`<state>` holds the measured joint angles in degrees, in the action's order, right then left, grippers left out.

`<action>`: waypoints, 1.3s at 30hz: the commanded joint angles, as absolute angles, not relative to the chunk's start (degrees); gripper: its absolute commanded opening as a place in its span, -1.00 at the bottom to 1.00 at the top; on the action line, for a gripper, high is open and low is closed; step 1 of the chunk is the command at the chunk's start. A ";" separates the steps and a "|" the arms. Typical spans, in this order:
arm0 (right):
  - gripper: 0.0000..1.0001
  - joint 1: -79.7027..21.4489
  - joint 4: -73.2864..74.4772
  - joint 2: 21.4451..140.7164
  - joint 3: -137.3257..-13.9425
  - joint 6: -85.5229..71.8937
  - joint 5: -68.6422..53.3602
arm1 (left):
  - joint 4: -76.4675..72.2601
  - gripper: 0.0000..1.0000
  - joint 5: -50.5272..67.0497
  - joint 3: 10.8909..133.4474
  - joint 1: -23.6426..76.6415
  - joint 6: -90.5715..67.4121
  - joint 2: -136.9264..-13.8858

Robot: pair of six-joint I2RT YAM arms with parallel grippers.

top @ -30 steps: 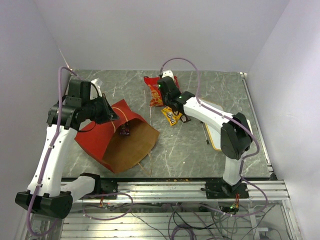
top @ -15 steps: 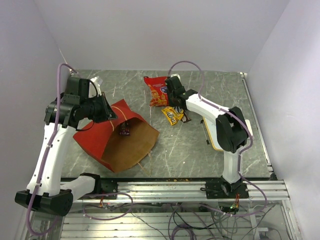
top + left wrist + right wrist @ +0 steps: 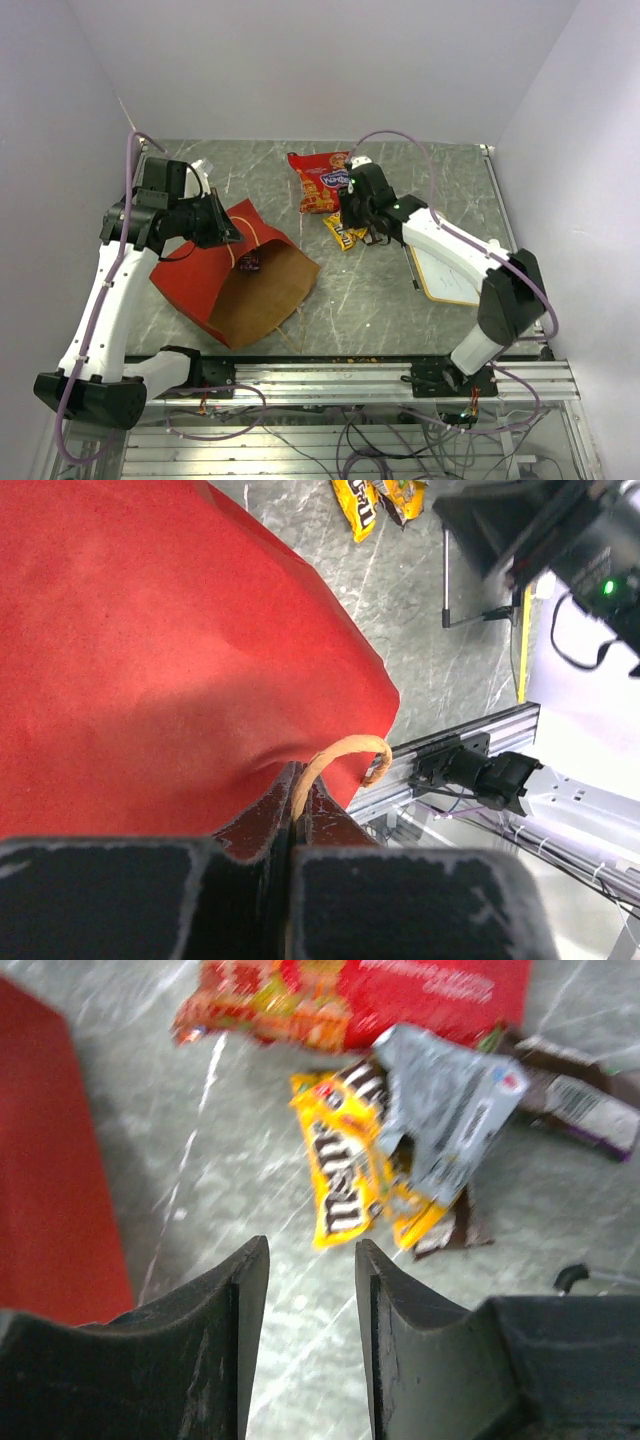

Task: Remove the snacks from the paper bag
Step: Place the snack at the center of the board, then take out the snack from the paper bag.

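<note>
The paper bag (image 3: 195, 275) lies on its side at the left, red outside (image 3: 150, 650), with its brown mouth facing the near edge. My left gripper (image 3: 232, 238) (image 3: 297, 780) is shut on its string handle (image 3: 335, 755) and holds the top rim up. A small dark wrapper (image 3: 249, 262) shows inside the mouth. The large red packet (image 3: 322, 180) (image 3: 380, 995) lies flat at the back centre. Beside it are the yellow packet (image 3: 343, 235) (image 3: 340, 1175), a silvery wrapper (image 3: 450, 1100) and a dark wrapper (image 3: 580, 1110). My right gripper (image 3: 352, 215) (image 3: 312, 1250) hovers open just short of the yellow packet, holding nothing.
A white wood-framed board (image 3: 450, 270) lies at the right, partly under the right arm. An aluminium rail (image 3: 400, 375) runs along the near edge. Walls close in the table at the back and on both sides.
My right gripper has opened and drawn back from the red packet, which now lies uncovered on the table. The left gripper keeps its hold on the bag handle.
</note>
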<state>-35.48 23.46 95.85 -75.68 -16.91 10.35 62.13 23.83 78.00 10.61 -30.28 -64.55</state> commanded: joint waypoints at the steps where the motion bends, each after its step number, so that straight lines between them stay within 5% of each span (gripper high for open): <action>1: -0.20 -40.13 23.04 89.25 -69.37 -16.38 6.54 | 59.48 -0.86 25.98 77.59 10.72 -30.40 -64.87; 12: -0.11 -59.65 8.06 81.25 -60.98 -9.40 2.57 | 60.12 -0.86 24.91 78.38 10.72 -29.62 -65.05; 18: 0.01 -69.16 -14.61 79.20 -49.71 4.47 0.17 | 60.97 -0.86 23.94 79.25 10.72 -29.28 -65.05; 27: 0.27 -71.40 -29.80 96.55 -54.35 23.36 -2.38 | 61.68 -0.86 23.90 79.68 10.71 -28.74 -65.76; 39: 0.68 -71.01 -47.52 117.23 -62.26 32.09 11.84 | 63.66 -0.86 23.37 81.50 10.68 -26.60 -66.96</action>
